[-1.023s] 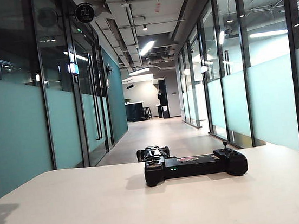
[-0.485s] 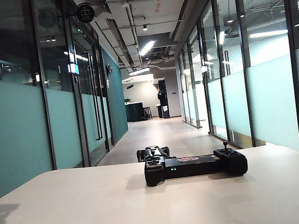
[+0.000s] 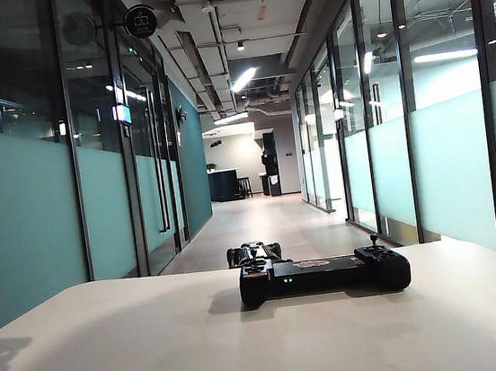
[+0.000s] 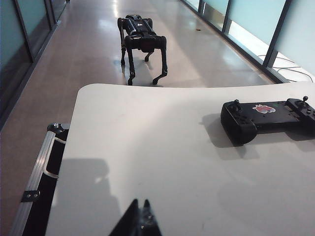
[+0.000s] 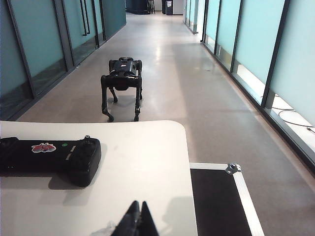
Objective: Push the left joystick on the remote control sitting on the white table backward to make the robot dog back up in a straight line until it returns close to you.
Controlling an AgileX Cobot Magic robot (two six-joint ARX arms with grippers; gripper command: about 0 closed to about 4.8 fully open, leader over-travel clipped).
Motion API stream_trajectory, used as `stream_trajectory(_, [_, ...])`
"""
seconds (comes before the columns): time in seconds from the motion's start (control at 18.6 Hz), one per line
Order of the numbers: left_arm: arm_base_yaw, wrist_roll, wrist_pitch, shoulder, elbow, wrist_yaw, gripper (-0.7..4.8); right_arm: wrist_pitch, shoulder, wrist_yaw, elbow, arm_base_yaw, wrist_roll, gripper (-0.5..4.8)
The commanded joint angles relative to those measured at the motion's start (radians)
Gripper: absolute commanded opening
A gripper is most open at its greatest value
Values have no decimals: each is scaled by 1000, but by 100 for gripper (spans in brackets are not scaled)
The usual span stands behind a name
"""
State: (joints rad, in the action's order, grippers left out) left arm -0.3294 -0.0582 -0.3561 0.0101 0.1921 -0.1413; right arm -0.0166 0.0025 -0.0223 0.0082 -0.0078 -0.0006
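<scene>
Left gripper [image 4: 140,219]: jaws closed together, holding nothing, poised above the near edge of the broad matte off-white bench [image 4: 147,162]. Right gripper [image 5: 138,219]: jaws likewise closed and empty, above the near right part of the bench. Neither gripper touches any object.

Task status, as a judgement: the reversing step appears complete. The small black four-legged robot dog [image 4: 140,42] stands on the corridor floor just past the far edge of the bench, close to the robot. In the exterior view only its back [image 3: 254,253] shows, behind the controller at 12 o'clock. What remains, if anything, is at most a small closing adjustment.

Position of task items: the wide black gamepad-like remote control [image 3: 322,276] lies flat on the far part of the bench, right of centre. From the left gripper it lies at about 2 o'clock, well apart. From the right gripper it lies at about 10 o'clock, nearer but still apart. The short black left joystick with its small round cap [image 4: 236,103] stands upright on the controller's left end, untouched. Its twin stick [image 5: 87,138] rises on the right end.
</scene>
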Motion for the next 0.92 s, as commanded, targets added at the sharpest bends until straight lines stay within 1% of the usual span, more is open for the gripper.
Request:
stream_trajectory(0.05, [3, -2, 14, 1, 2, -47, -6, 13, -3, 1, -7, 2, 0, -5])
stream_trajectory(0.16, [15, -2, 22, 0, 2, -42, -6, 12, -3, 1, -7, 2, 0, -5])
stream_trajectory(0.27, [61, -2, 58, 0, -11, -13, -6, 13, -3, 1, -7, 2, 0, -5])
stream_trajectory(0.43, [196, 41, 206, 0, -70, 95, -6, 12, -3, 1, -7, 2, 0, -5])
stream_trajectory(0.54, [268, 43, 255, 0, -90, 143, -6, 13, -3, 1, -7, 2, 0, -5])
stream_trajectory(0.75, [334, 73, 316, -9, -131, 138, -6, 13, -3, 1, -7, 2, 0, -5])
stream_trajectory(0.92, [340, 74, 379, -9, -178, 119, -6, 12, -3, 1, -7, 2, 0, -5])
